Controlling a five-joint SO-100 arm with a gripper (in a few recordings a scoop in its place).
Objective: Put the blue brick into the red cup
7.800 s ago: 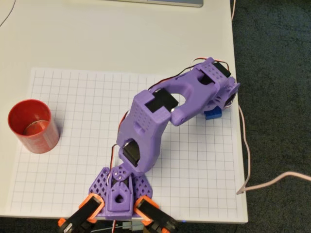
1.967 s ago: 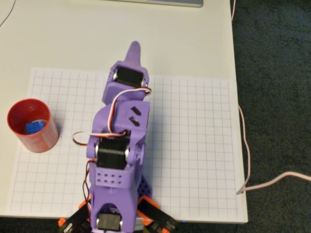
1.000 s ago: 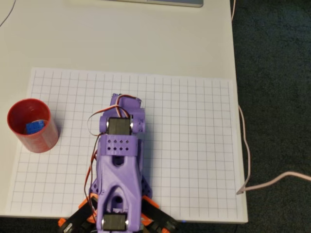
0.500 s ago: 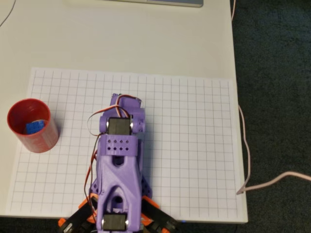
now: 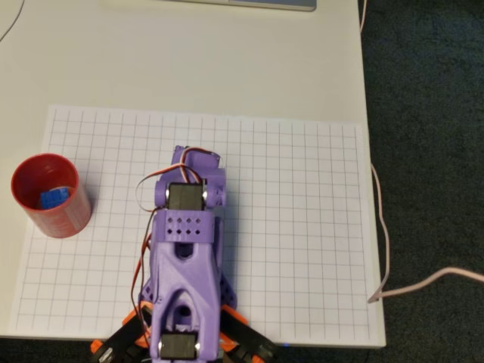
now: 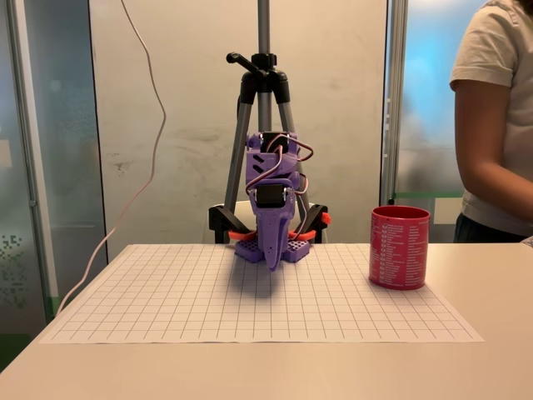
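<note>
Overhead view: the blue brick point(image 5: 51, 198) lies inside the red cup point(image 5: 30, 175) at the left edge of the grid mat point(image 5: 302, 227). Judged light, rigid and smooth; best pinched across its flat sides. The gripper point(image 6: 272, 257) is folded near the arm's base, tip downward, well apart from the cup; jaws appear closed, holding nothing.

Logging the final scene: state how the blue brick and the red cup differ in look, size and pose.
Colour: the blue brick is bright blue, the red cup red.
Size: the brick is far smaller than the cup's mouth.
Pose: the cup stands upright on the grid sheet; the brick lies inside the cup.
Shape: brick blocky, cup cylindrical.
Both sit apart from the gripper.
</note>
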